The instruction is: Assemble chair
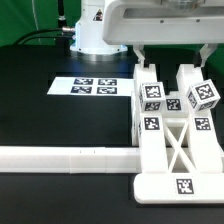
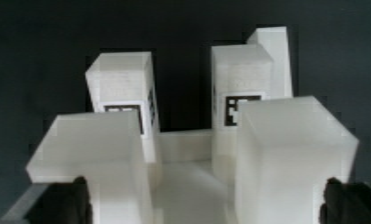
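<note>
The chair (image 1: 176, 135) is a cluster of chunky white tagged pieces at the exterior view's right. It has two square posts (image 1: 150, 97), an X-braced frame (image 1: 176, 145) and a flat slab (image 1: 185, 183) at the front. My gripper (image 1: 170, 60) hangs open just above the far ends of the posts, one finger on each side. In the wrist view the gripper (image 2: 200, 208) looks down at a slant on the chair's posts (image 2: 120, 95). The dark fingertips (image 2: 50, 202) stand wide apart outside the white blocks, and no contact with them is visible.
A long white straight rail (image 1: 70, 158) runs along the front, and the chair rests against its right end. The marker board (image 1: 90, 87) lies flat on the black table left of the chair. The robot's base (image 1: 95, 30) stands at the back.
</note>
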Motion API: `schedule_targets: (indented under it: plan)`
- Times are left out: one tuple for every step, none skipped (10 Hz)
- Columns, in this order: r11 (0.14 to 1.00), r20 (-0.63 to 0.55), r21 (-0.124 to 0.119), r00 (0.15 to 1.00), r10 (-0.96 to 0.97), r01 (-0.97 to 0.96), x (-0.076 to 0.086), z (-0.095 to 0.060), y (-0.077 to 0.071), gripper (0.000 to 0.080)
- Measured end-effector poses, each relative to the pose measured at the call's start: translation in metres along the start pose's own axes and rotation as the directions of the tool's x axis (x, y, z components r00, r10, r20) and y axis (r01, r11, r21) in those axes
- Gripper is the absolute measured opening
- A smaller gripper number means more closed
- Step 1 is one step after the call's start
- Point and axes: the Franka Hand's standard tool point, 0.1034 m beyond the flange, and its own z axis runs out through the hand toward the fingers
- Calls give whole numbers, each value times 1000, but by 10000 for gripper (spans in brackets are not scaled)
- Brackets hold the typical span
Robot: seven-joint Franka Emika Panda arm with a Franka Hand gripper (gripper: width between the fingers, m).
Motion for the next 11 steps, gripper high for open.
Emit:
schedule_targets:
  plan:
    - [1000,0,0,1000,2,-2,-2,2,1,649]
    - [1000,-5,1,1000,4,-4,-2,4,2,649]
    - [1000,-9,1,1000,5,-5,-3,6,3,649]
    - [1000,-14,1,1000,7,-7,-4,8,5,649]
    - [1000,-26,1,1000,10,-10,-5,12,5,649]
    - [1000,-39,1,999,12,-12,-8,16,5,649]
    - [1000,-49,0,999,17,-17,-11,21,4,649]
    - [1000,-54,-1,998,15,-15,-12,25,3,649]
    - [1000,-52,0,998,17,-17,-12,26,3,649]
    - [1000,-52,0,998,17,-17,-12,26,4,649]
    - [1000,-52,0,998,17,-17,-12,26,4,649]
